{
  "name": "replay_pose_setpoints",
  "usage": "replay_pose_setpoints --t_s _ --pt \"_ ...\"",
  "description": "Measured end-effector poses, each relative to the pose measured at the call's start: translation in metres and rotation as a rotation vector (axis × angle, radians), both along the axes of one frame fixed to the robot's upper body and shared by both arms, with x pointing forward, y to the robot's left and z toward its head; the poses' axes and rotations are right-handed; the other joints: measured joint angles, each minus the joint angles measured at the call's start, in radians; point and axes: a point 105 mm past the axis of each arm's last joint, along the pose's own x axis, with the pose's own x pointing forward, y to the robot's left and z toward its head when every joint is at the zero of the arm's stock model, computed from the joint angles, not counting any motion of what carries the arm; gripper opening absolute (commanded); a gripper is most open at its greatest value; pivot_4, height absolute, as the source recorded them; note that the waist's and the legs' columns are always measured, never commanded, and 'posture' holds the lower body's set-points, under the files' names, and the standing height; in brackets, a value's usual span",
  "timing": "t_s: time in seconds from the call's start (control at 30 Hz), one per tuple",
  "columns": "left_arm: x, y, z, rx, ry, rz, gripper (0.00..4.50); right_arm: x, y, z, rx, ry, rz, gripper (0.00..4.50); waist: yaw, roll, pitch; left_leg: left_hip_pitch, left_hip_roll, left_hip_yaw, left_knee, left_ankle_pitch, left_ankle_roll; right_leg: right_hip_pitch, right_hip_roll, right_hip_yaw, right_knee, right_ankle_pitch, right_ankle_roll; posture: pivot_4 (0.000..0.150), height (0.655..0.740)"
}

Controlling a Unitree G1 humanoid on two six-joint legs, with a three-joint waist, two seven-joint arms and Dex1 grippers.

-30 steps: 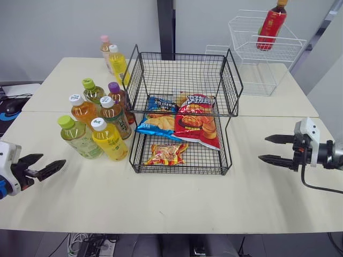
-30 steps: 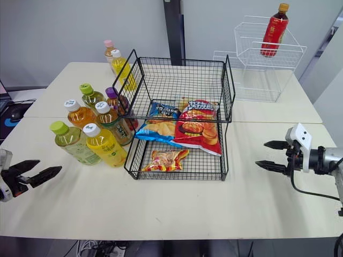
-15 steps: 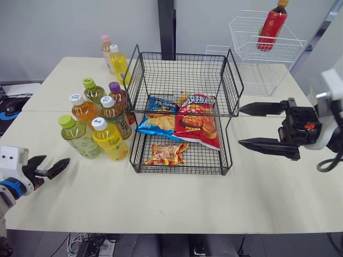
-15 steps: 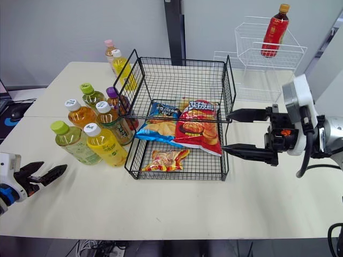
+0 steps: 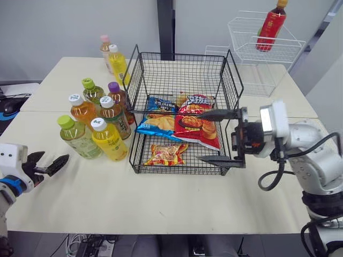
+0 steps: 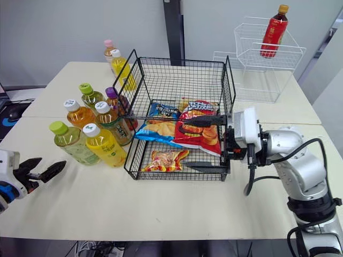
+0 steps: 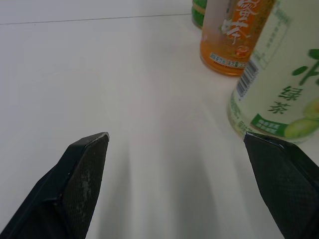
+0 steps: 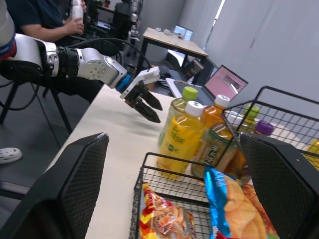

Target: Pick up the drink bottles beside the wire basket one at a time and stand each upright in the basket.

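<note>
The left tool [image 5: 56, 156] is low over the table [image 5: 161, 203] near its front left edge, fingers spread, empty, close to the green bottle [image 5: 78, 138]; six bottles stand upright in a cluster on the table just left of the basket [image 5: 182, 54], the yellow bottle [image 5: 109, 141] foremost; two rear bottles [image 5: 118, 63] stand by the basket's far left corner; the right tool [image 5: 198, 136] reaches across the basket's front right, fingers spread wide, one above the red bag [image 5: 190, 128], the other along the front rim.
</note>
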Motion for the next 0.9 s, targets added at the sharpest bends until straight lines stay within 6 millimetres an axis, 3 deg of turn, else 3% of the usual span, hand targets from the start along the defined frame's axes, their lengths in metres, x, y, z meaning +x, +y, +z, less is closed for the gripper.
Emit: replay_pose_setpoints --t_s 0.23,0.53,0.63,0.77,0.9 --pt "-0.042 -0.012 0.016 -0.015 -0.069 0.039 4.49 0.004 0.008 0.003 0.098 -0.005 0.083 4.50 0.001 0.000 0.000 0.002 0.000 0.000 0.001 0.000 0.000 0.002 0.000 0.001 0.000 0.000 0.000 0.150 0.7400" --pt "-0.078 -0.043 0.041 -0.009 -0.139 0.072 4.49 0.008 0.015 -0.001 0.126 0.018 0.179 4.50 0.004 -0.001 -0.001 0.002 -0.001 -0.001 0.001 0.000 0.000 0.003 0.000 0.000 0.000 0.000 0.000 0.150 0.7400" --pt "-0.076 -0.058 0.052 -0.010 -0.183 0.051 4.49 0.008 0.015 -0.001 0.129 0.022 0.186 4.50 0.005 -0.001 -0.001 0.003 -0.001 -0.002 0.001 0.000 0.000 0.004 0.000 0.000 -0.001 0.000 0.000 0.150 0.7400" --pt "-0.067 -0.061 0.064 -0.001 -0.241 0.073 4.49 0.010 0.015 -0.002 0.134 0.028 0.182 4.50 0.007 -0.001 0.000 0.004 -0.001 -0.002 0.001 0.000 0.000 0.005 0.001 0.000 0.000 0.000 0.000 0.150 0.7400" --pt "-0.035 -0.070 0.079 0.000 -0.306 0.027 4.49 0.013 0.016 -0.001 0.141 0.031 0.167 4.50 0.014 0.000 0.000 0.004 -0.001 -0.003 0.001 0.001 0.000 0.006 0.002 0.000 0.000 0.000 0.000 0.150 0.7400"
